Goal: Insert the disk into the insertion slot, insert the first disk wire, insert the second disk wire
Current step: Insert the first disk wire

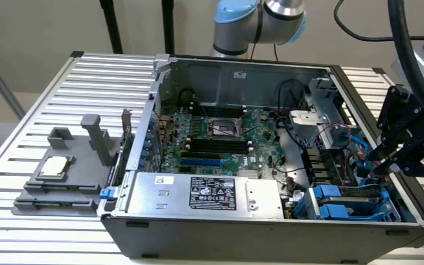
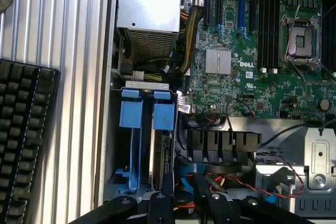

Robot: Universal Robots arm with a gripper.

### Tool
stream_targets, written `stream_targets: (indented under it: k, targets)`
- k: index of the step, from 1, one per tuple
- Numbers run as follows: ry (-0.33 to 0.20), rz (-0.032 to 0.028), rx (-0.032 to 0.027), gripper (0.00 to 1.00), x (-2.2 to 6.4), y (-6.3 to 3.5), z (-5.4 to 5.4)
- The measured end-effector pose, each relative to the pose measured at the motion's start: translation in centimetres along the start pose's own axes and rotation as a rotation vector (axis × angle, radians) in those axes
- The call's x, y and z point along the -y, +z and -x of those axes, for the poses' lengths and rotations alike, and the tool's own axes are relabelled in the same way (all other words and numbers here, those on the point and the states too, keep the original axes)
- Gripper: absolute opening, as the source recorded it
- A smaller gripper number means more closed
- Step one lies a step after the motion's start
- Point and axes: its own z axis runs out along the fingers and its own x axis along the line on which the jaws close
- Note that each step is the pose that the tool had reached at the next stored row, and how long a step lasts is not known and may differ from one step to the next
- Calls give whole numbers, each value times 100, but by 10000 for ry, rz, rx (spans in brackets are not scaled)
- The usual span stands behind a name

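At the case's front corner on the exterior view's right stand the blue drive bays (image 1: pixel 337 203). In the wrist view they are two side-by-side slots with blue latches (image 2: pixel 142 113). One slot (image 2: pixel 131 156) shows bare blue rails. The other holds the disk (image 2: pixel 161 156), seen edge-on behind its blue carrier handle (image 2: pixel 164 115). My black gripper (image 1: pixel 377 170) hangs over the case's side just behind the bays. Its fingers (image 2: pixel 167 198) are partly closed above a bundle of blue and red wires (image 2: pixel 191 178). Something is most likely held between them (image 2: pixel 185 199).
The silver power-supply box (image 1: pixel 205 193) lies along the front of the case, and the motherboard (image 1: pixel 220 138) sits behind it. A grey fixture with a chip (image 1: pixel 57 168) rests on the slatted table (image 1: pixel 35 110). A black keyboard (image 2: pixel 23 145) lies beside the case.
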Motion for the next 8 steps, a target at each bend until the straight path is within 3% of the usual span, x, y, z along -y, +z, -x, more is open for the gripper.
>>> stream_targets:
  k: [8]
  targets:
    - [-4, 1, -2, 29, 6, 149, 10]
